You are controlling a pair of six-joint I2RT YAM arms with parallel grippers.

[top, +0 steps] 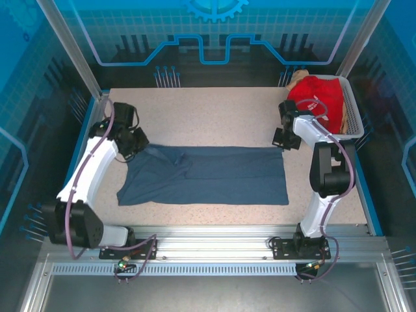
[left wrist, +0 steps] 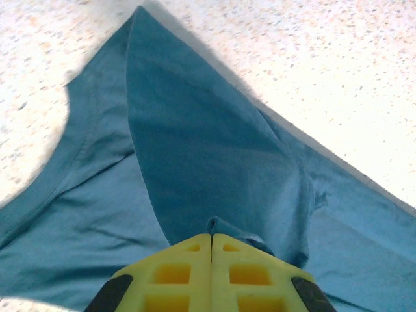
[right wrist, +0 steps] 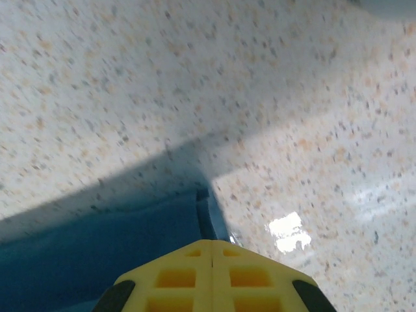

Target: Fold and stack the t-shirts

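Top external view has the blue shirt (top: pixel 208 175) lying flat, spread lengthwise between my two arms. At its far left corner my left gripper (top: pixel 140 144) is clamped on a fold of cloth. From the left wrist, the yellow pads (left wrist: pixel 182 273) meet with blue fabric pinched between them, and a tented ridge runs away from the tips. At the shirt's far right corner my right gripper (top: pixel 284 138) has its fingers pressed together too. From the right wrist, the hem corner runs in under the tips, so I judge it nipped there. I hold both far corners, I think, so the far edge can travel as one straight line over to the near edge. Past the shirt's far right corner, the red shirt (top: pixel 318 97) waits in the basket (top: pixel 354 114). Speckled table (top: pixel 214 110) lies bare beyond the shirt's far edge.
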